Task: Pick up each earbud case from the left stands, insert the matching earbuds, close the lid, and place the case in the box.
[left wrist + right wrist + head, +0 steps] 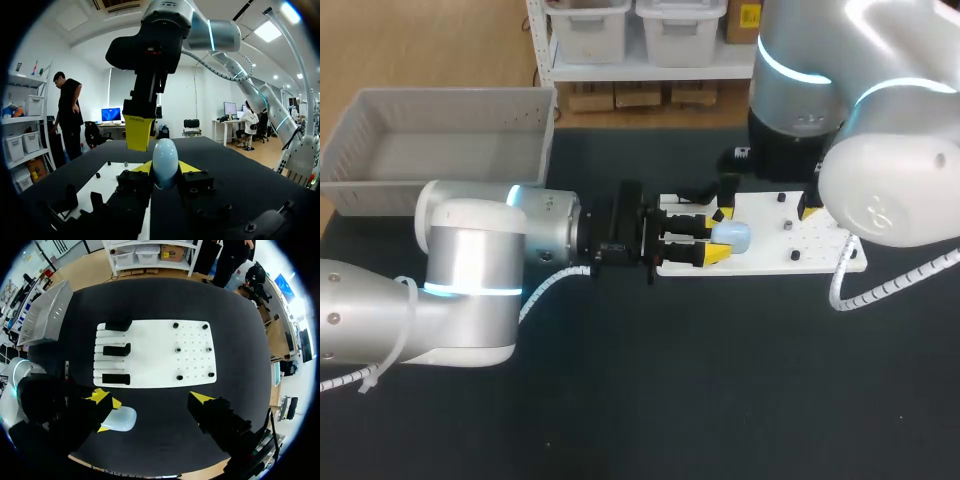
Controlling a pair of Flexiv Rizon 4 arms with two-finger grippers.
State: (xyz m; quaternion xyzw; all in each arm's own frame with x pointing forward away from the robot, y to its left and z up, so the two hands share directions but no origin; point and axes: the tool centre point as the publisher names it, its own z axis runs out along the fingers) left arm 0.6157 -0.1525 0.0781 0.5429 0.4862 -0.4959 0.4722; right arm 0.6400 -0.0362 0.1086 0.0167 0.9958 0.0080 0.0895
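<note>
A pale blue, egg-shaped earbud case (735, 236) with its lid down is held just above the white board (820, 255). My left gripper (718, 239) is shut on it from two sides. In the left wrist view the case (165, 161) stands upright between the yellow tips of the left gripper (165, 168). My right gripper (767, 212) hangs open and empty over the board, one finger close beside the case. The right wrist view shows the right gripper (150, 398) spread wide, the case (121, 419) under one finger, and three bare black stands (116, 349).
A grey box (360, 150) sits at the back left of the black table. Several small black pieces (177, 349) stand on the board's right half. The left arm's body (470, 280) lies across the table's left side.
</note>
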